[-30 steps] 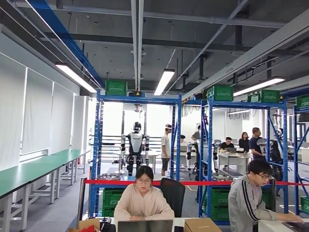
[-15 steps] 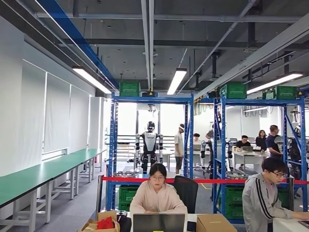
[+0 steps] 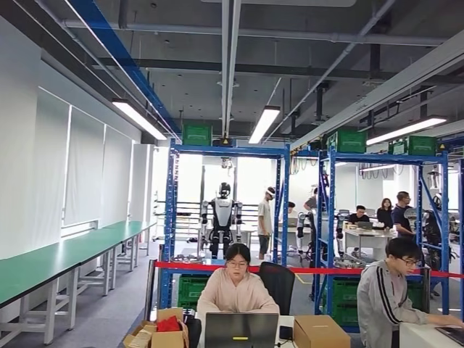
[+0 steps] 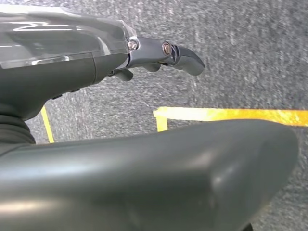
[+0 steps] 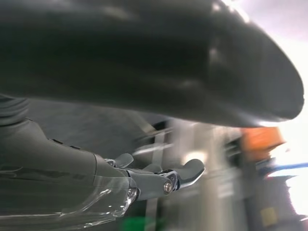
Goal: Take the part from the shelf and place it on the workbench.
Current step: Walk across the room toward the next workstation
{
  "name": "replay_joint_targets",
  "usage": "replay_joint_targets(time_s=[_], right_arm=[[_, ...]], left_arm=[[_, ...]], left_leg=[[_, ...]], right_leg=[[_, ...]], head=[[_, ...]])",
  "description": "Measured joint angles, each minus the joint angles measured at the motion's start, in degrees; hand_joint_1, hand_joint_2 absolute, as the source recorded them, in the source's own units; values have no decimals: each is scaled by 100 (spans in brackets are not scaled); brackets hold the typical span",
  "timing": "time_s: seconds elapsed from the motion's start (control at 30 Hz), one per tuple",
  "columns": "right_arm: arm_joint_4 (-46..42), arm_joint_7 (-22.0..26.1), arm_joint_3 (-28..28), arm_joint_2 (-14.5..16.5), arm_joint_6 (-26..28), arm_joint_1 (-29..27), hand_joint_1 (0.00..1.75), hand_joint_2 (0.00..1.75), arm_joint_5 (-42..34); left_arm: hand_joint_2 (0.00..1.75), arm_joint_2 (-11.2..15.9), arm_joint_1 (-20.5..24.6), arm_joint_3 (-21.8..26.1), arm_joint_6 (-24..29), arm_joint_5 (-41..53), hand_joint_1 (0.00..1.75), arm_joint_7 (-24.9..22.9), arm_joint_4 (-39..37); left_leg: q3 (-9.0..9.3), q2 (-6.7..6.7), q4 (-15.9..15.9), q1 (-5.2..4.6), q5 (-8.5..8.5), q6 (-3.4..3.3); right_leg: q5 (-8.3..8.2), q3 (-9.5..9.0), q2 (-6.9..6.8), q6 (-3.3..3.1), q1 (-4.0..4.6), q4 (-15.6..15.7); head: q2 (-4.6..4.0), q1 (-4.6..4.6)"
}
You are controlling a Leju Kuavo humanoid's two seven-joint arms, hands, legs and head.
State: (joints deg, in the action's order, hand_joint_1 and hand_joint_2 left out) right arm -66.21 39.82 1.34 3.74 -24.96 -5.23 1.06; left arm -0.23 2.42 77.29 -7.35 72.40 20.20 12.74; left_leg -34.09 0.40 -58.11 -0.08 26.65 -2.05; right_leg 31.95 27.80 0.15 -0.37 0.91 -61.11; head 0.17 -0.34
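At the robot's sides, the left hand (image 4: 109,86) hung over grey floor and the right hand (image 5: 120,163) was extended, both released and holding nothing; farther off stood blue shelves (image 3: 227,210) behind seated people; the part could not be made out, so the task seemed barely begun

Blue shelf (image 3: 283,203) with green crates (image 3: 196,134); red tape (image 3: 307,270); yellow lines (image 4: 232,114) on grey floor (image 4: 254,57) beneath my dark fingers (image 4: 181,53).
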Motion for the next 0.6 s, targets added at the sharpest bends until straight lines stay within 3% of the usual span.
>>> replay_joint_targets(time_s=[0.07,0.13,0.17,0.23,0.3,0.33,0.37,0.4,0.47,0.53,0.6], right_arm=[[547,2,-112,2,234,116,0,0,158],[1182,3,-214,5,508,240,0,0,311],[1522,2,-254,6,677,300,0,0,395],[2132,-1,-314,6,946,395,0,0,513],[2685,-1,-373,3,1102,481,0,0,580],[2952,-1,-404,2,1163,526,0,0,614],[3207,-1,-433,0,1216,569,0,0,650],[3438,-2,-459,-2,1259,603,0,0,682],[3826,-1,-501,-4,1319,670,0,0,718],[4163,-1,-547,-13,1423,740,0,0,758],[4465,-35,-603,-28,1566,796,0,0,787]], left_arm=[[0,-39,-3,34,4,11,0,9,8],[0,-43,-10,73,5,24,0,14,13],[0,-45,-20,86,3,32,0,13,14],[0,-51,-41,98,0,54,0,13,17],[0,-54,-48,110,-2,77,0,12,24],[0,-53,-47,120,-2,86,0,13,28],[0,-53,-46,131,-2,91,0,13,31],[0,-53,-47,140,-2,96,0,13,32],[0,-55,-44,154,-2,103,0,13,33],[0,-60,-25,166,-5,120,0,12,34],[0,-65,-12,175,-8,140,0,9,35]], left_leg=[[-40,7,5,10,-94,43],[-82,9,15,27,-169,103],[-117,3,-15,29,-108,127],[-238,-10,-326,31,313,166],[-374,-13,-974,47,858,209],[-401,-13,-1286,58,982,235],[-375,-13,-1477,70,968,260],[-272,-12,-1495,87,838,284],[183,-12,-987,130,548,335],[686,-25,-240,140,596,329],[859,-36,80,109,727,244]], right_leg=[[54,-388,-4,-89,78,611],[2,-409,-11,-103,86,775],[-65,-370,-21,-126,75,813],[-221,-221,-43,-171,43,854],[-346,-16,-57,-187,46,807],[-401,88,-66,-180,46,772],[-450,199,-76,-167,42,728],[-493,319,-82,-150,35,670],[-557,559,-84,-100,14,512],[-598,756,-78,-39,13,323],[-663,847,-76,27,17,230]], head=[[0,2],[1,2],[3,3],[5,4],[7,5],[5,5],[5,5],[4,4],[3,5],[4,6],[3,5]])
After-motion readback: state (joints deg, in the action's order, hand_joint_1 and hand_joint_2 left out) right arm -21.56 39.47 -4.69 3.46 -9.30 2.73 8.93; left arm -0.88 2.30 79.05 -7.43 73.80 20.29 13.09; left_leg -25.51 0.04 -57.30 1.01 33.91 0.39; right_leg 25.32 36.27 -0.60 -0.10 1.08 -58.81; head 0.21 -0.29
